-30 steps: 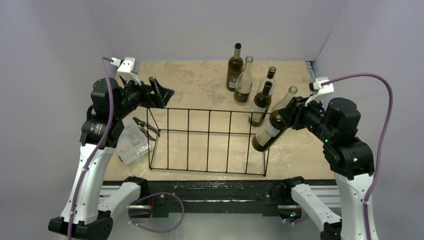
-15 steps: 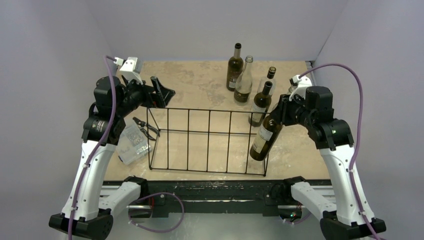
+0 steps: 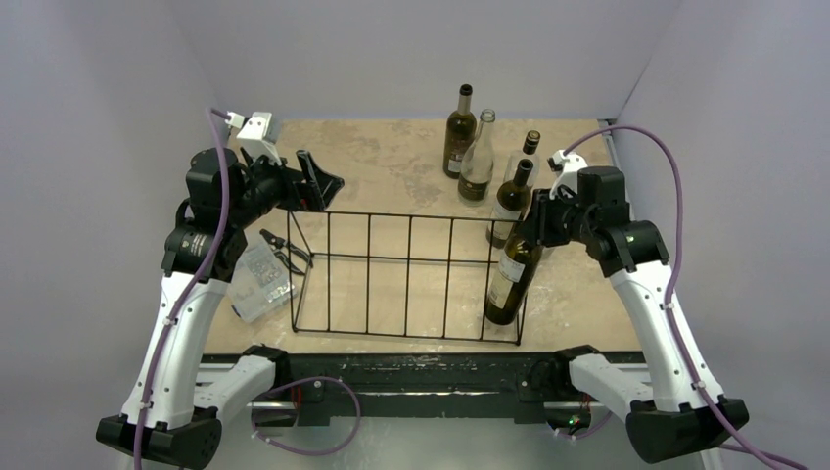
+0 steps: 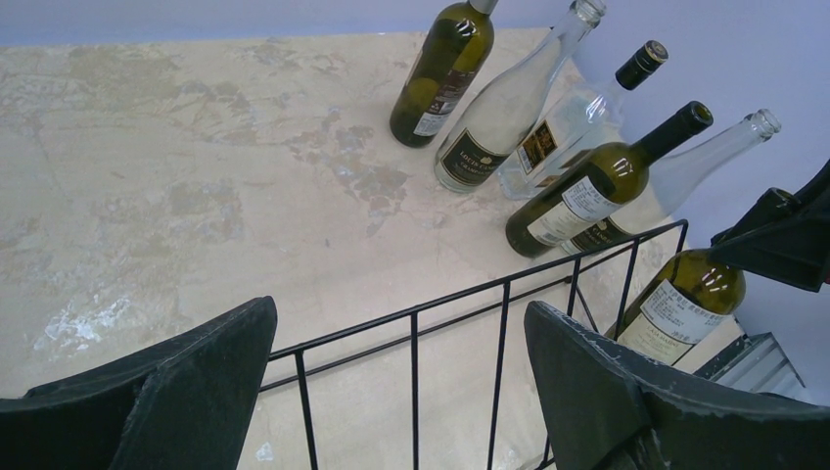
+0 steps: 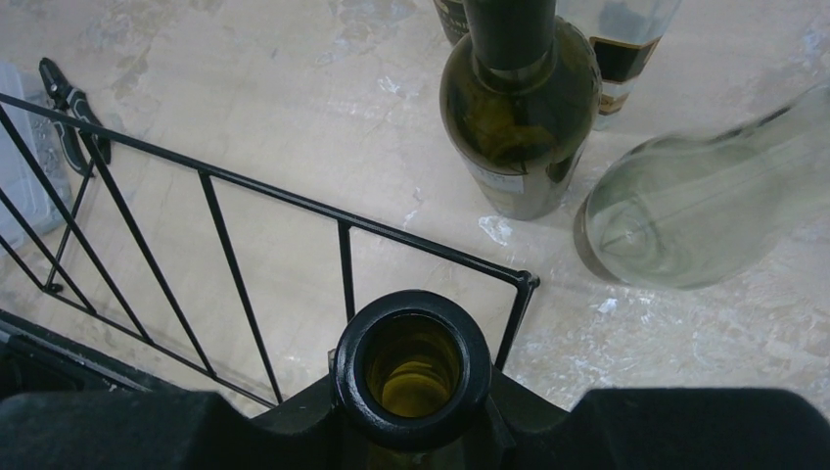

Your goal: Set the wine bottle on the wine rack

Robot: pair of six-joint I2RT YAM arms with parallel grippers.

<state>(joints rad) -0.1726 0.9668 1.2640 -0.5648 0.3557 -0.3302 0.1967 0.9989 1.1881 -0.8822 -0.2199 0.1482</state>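
Wine bottle had tipped nearly upright, sinking into the wine rack's right end. Right gripper clenched its neck; left gripper hung spread

both arms are showing the same build: left arm and right arm are carrying glossy white shell links between bulky black cylindrical joint housings, ending in black bases. a purple cable is running along the left arm from a small white camera mount; a matching purple cable and white mount are showing on the right arm. left gripper fingers are looking matte black, broad and wedge-shaped, with pale scuffs along the edges. right gripper is showing the same matte black plastic
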